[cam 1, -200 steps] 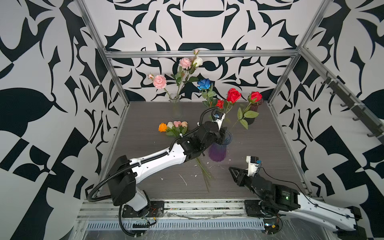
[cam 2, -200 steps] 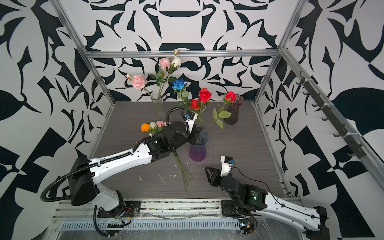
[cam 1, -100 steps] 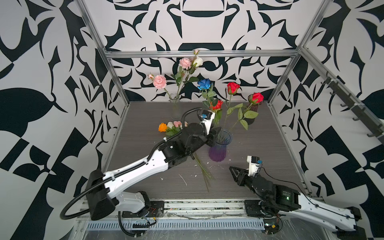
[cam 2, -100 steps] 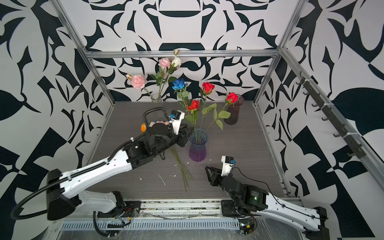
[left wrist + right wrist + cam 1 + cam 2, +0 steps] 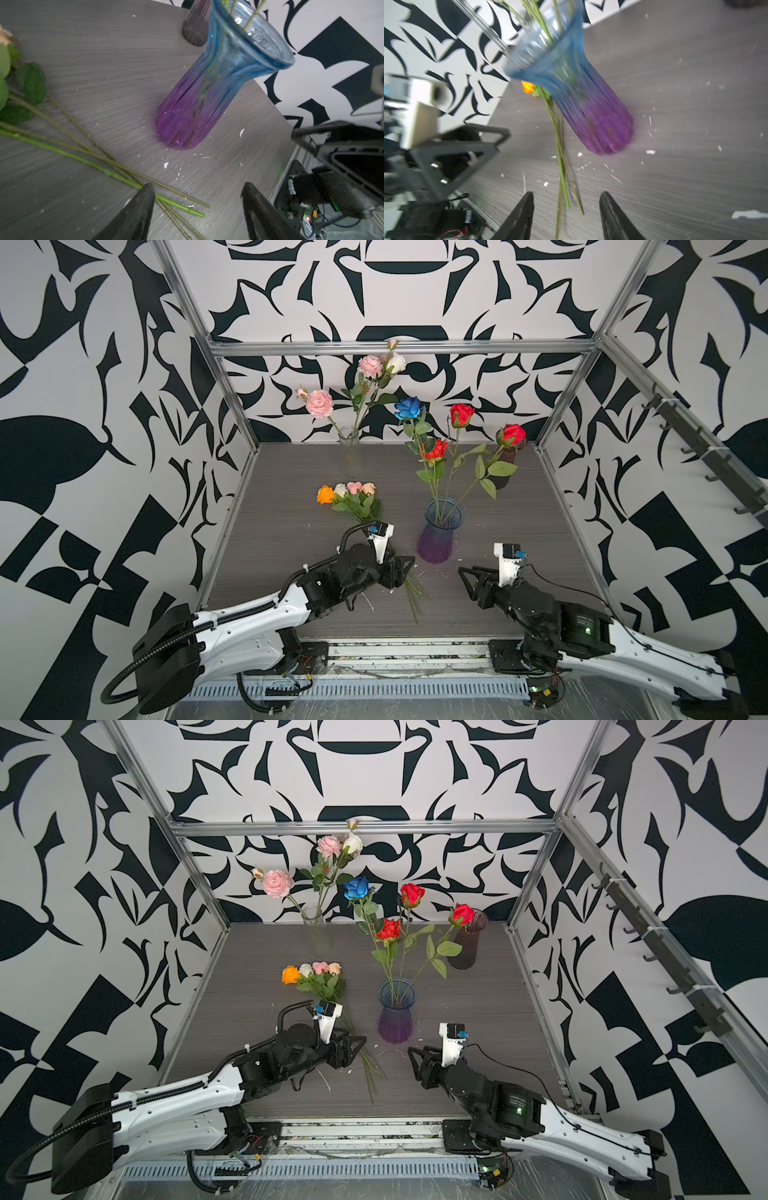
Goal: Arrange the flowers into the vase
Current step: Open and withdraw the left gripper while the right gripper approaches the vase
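A blue-to-purple glass vase stands mid-table. It holds a blue rose and three red roses. More flowers lie in a bunch left of the vase, with orange, white, pink and peach heads. Their stems run toward the front. My left gripper is open and empty, low over the stem ends. Right of the vase, my right gripper is open and empty, pointing at the stem tips.
A clear glass vase with pink and white blooms stands at the back wall. A dark vase stands at the back right. White flecks litter the table. Metal frame posts edge the table on both sides.
My left arm has drawn back from the vase's rim toward the front and its jaws have opened wide; a red rose now stands free in the vase. My right jaws have widened.
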Tool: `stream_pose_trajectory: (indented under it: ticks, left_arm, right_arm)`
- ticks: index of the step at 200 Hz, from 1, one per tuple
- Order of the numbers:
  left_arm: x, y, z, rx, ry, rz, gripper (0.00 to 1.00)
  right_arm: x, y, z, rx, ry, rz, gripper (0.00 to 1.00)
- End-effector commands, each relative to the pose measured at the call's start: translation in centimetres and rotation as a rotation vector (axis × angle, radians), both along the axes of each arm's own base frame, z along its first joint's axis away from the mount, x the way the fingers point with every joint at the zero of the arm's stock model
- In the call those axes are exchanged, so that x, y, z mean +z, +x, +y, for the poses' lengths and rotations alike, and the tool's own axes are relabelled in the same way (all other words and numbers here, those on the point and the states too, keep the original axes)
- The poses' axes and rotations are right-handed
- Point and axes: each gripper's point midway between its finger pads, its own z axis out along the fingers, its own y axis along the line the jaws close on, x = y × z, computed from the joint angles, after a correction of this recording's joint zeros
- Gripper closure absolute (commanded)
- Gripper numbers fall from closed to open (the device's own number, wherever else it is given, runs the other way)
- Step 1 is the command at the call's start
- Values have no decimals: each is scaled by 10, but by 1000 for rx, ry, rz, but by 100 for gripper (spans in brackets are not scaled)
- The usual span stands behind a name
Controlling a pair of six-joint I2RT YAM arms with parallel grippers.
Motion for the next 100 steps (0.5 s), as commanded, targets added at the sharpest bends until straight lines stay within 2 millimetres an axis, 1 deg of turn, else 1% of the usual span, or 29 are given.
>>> stream_pose_trajectory:
  ticks: [1, 15, 26, 34, 43, 51, 55, 70, 77, 86, 95, 100]
  left_arm:
    - [36, -2, -12, -36, -121, -41, 0]
    - [43, 1, -11, -22, -146, -68, 1]
    - [47, 3, -10, -14, -157, -106, 1]
    - [48, 5, -8, -4, -152, -130, 1]
    - [48, 9, -5, 16, -141, -162, 1]
    - [45, 13, 0, 45, -120, -180, 1]
    - [44, 15, 3, 61, -113, -186, 1]
    - [40, 20, 14, 114, -98, -201, 1]
    - [40, 20, 17, 124, -118, -212, 1]
    - [35, 18, 20, 127, -153, -218, 1]
    - [26, 15, 23, 130, -190, -209, 1]
    - [17, 14, 25, 136, -207, -198, 1]
  right_arm:
    - [21, 6, -11, 6, -164, -111, 45]
    - [24, 9, -11, 9, -204, -142, 45]
    - [26, 11, -7, 19, -217, -169, 41]
    - [25, 12, -5, 24, -233, -189, 38]
    - [23, 14, -2, 34, -252, -212, 33]
    - [21, 15, 1, 45, -269, -233, 25]
    - [20, 15, 4, 54, -273, -245, 22]
    - [16, 14, 21, 135, -292, -328, 19]
    - [14, 13, 30, 167, -283, -362, 18]
    - [15, 15, 37, 176, -269, -401, 16]
    - [13, 16, 42, 184, -275, -441, 14]
    - [13, 17, 45, 189, -285, -465, 13]
